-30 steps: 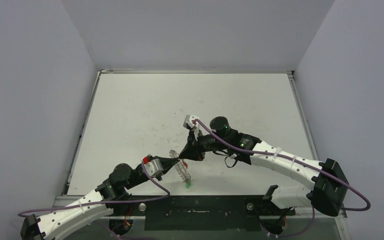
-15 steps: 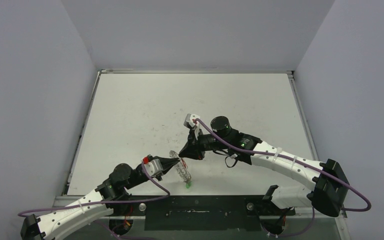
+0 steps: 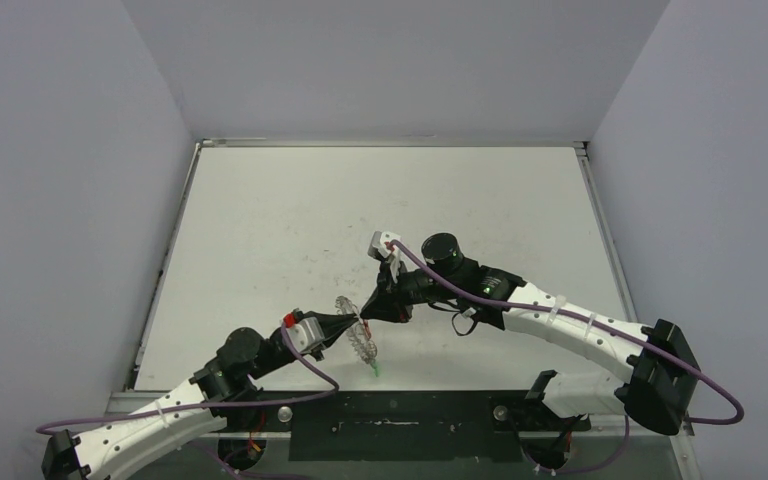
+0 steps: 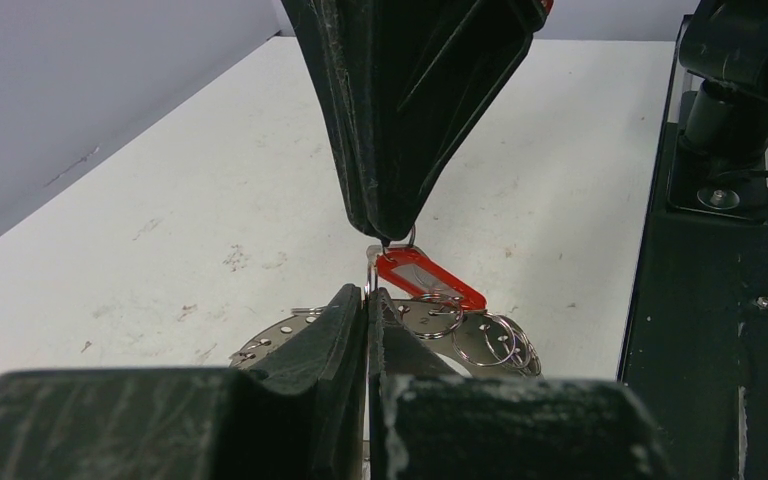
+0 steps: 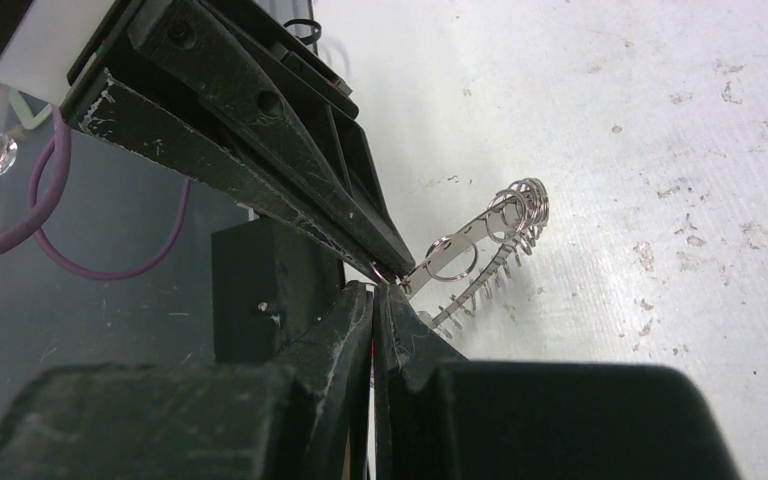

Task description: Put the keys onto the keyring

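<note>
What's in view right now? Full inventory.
keyring: 1, silver, tilted, front centre of the table between both grippers
red-tagged key: 1, red tag, over the keyring at the right gripper's tip
green-tagged key: 1, green, just below the keyring; attachment unclear
table: 1, white, scuffed
left gripper: 1, black, shut on keyring edge
right gripper: 1, black, shut on red-tagged key

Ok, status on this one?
Left gripper shut on keyring rim. Right gripper shut on red key, at the keyring. Green key close by. Nothing in the way.
</note>
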Controlling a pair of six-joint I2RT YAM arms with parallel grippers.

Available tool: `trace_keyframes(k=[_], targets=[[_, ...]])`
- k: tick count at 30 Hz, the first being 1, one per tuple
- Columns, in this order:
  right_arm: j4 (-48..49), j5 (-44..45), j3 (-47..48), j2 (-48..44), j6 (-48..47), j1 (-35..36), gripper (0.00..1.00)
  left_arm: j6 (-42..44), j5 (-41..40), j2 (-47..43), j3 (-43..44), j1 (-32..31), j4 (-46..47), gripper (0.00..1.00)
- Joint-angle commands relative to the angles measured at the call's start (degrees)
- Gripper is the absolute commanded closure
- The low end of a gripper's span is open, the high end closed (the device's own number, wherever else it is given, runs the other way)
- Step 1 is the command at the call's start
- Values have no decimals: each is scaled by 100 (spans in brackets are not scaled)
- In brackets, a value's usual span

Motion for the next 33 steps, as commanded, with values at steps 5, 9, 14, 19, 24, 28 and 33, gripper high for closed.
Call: trace_keyframes(k=[5,9,14,19,24,28,33], targets=[[339,-220,171,121,7,65,100,-8,16,77,99,-20,655,100],[144,-36,192,45,-96,42,100,26,11,52,101,-17,642,100],[-120,424,279,-320,-221,-3,100,30,7,-1,106,-17,571,100],[-344,723,322,-611,-322,-30,100,34,6,-37,101,-17,536,100],[-300,948,191,-791,-322,-39,100,23,15,-20,95,-18,535,100],[-325,961,101,-735,-442,-39,100,23,25,-28,108,-18,533,100],[-423,585,162,-445,-625,-20,100,20,25,-37,111,-17,515,100]])
